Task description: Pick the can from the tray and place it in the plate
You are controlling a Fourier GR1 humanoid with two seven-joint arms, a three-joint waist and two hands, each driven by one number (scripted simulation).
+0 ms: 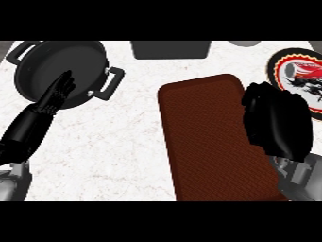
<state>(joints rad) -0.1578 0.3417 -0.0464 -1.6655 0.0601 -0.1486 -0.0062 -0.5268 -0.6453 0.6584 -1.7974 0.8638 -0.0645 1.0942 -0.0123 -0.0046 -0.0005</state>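
Head view: I'm seeing the red can [308,71] lying on the plate [280,62] (tray [205,137] bare); right hand [278,120] hovering released, left hand [57,94] resting open over the pot [87,52].

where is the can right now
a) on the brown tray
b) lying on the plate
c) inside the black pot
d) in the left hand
b: the red and silver can lies on its side on the plate, at the right of the brown tray.
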